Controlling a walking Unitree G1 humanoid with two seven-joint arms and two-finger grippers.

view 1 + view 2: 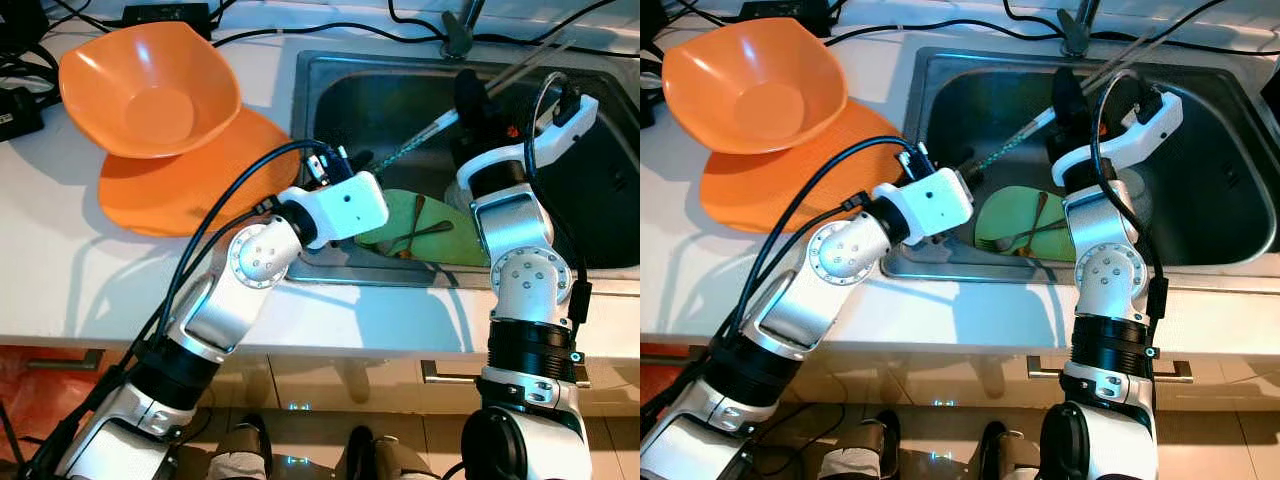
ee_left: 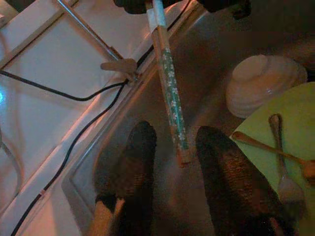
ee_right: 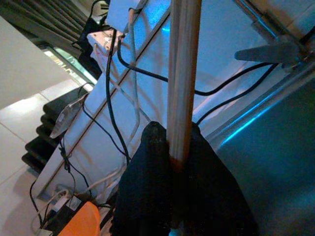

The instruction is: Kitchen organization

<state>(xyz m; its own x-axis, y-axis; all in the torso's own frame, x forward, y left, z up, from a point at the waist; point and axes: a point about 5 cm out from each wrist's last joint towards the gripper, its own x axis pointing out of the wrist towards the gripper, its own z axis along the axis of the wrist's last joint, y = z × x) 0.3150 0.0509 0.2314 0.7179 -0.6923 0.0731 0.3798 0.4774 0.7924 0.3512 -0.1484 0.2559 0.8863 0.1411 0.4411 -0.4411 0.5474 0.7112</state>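
Observation:
A pair of long chopsticks [image 1: 430,128] with a green patterned lower end slants over the steel sink [image 1: 380,95]. My right gripper [image 1: 474,98] is shut on their upper part [image 3: 184,73]. My left gripper [image 2: 178,136] is open above the sink, its two black fingers [image 2: 140,147] standing either side of the chopsticks' lower tip [image 2: 181,147] without closing on it. A green plate [image 1: 450,240] lies in the sink with a spoon [image 2: 266,145] and a fork [image 2: 284,169] on it.
An orange bowl [image 1: 150,90] rests on an orange plate [image 1: 200,185] on the white counter at the left. A white ribbed bowl [image 2: 266,81] sits upside down in the sink beside the green plate. The faucet [image 1: 458,30] and black cables [image 1: 330,30] run along the back.

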